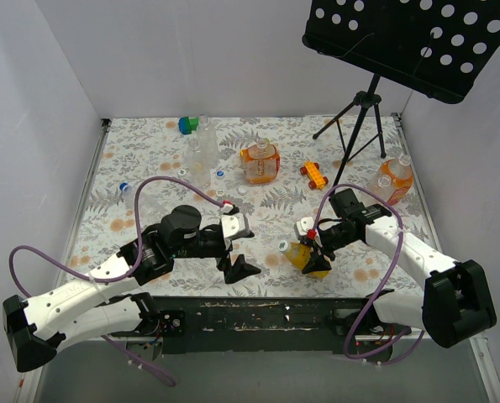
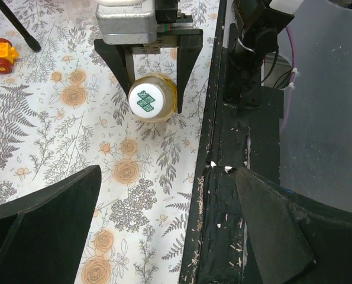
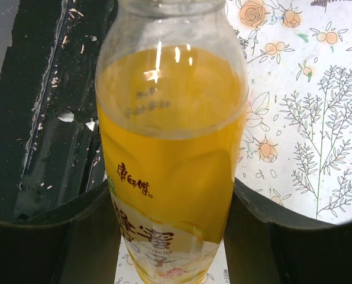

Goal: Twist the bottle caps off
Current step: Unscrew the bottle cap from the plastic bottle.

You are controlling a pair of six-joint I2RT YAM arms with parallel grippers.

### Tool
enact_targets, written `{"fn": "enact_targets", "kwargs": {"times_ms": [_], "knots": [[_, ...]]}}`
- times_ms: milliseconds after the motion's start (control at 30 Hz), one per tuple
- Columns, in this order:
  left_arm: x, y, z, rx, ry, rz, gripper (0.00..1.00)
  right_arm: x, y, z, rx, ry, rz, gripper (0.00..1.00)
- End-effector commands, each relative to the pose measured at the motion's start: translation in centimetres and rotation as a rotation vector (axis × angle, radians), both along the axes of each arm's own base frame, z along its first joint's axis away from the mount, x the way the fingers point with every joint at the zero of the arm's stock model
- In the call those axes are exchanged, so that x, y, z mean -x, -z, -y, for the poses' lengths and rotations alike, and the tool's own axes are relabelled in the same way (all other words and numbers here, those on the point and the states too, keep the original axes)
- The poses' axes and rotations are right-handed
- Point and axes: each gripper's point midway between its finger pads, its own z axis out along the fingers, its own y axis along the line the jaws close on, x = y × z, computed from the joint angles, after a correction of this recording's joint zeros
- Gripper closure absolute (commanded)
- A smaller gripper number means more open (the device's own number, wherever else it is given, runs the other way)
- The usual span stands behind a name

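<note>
Flowered table (image 1: 266, 210), bottle (image 3: 173, 148) neck in view

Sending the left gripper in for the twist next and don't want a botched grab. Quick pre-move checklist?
1. Hold of the right gripper on the bottle: ok, it is clamped on both sides of the bottle.
2. Is the cap on: ok, the white cap faces the left wrist camera.
3. Is the left gripper open: ok, spread wide with nothing in it.
4. Line-up: ok, the cap sits roughly centred ahead of the left gripper, apart from it.
5. Path to the cap: ok, only bare table lies between.
6. Is the hold firm enough against twisting: cannot tell.
</note>
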Motion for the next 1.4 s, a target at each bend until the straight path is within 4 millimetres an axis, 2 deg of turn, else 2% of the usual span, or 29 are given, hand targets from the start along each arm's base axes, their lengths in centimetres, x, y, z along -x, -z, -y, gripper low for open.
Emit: {"fn": "enact_targets", "kwargs": {"times_ms": [0,233,433,533,700,1367], "knots": [[0.0,-0.3,0.1,0.02,-0.006,-0.019,0.02,0.1,-0.2,-0.1,-0.005,-0.009,-0.017,0.88],[-0.3,-1.1,-0.3,0.068,-0.021,-0.046,0.02,0.1,-0.2,-0.1,-0.007,-0.01,-0.013,0.88],[-0.4,-0.5,-0.5,0.102,-0.006,-0.121,0.02,0.1,-0.2,-0.1,-0.007,-0.009,-0.014,0.88],[-0.7,-0.8,-0.7,0.141,-0.009,-0.139,0.02,0.1,-0.1,-0.1,-0.004,-0.009,-0.015,0.88],[-0.8,0.0,-0.8,0.132,-0.024,-0.19,0.02,0.1,-0.1,-0.1,-0.005,-0.011,-0.013,0.88],[-0.9,0.3,-1.3,0.152,-0.057,-0.214,0.02,0.1,-0.1,-0.1,-0.003,-0.01,-0.014,0.88]]}}
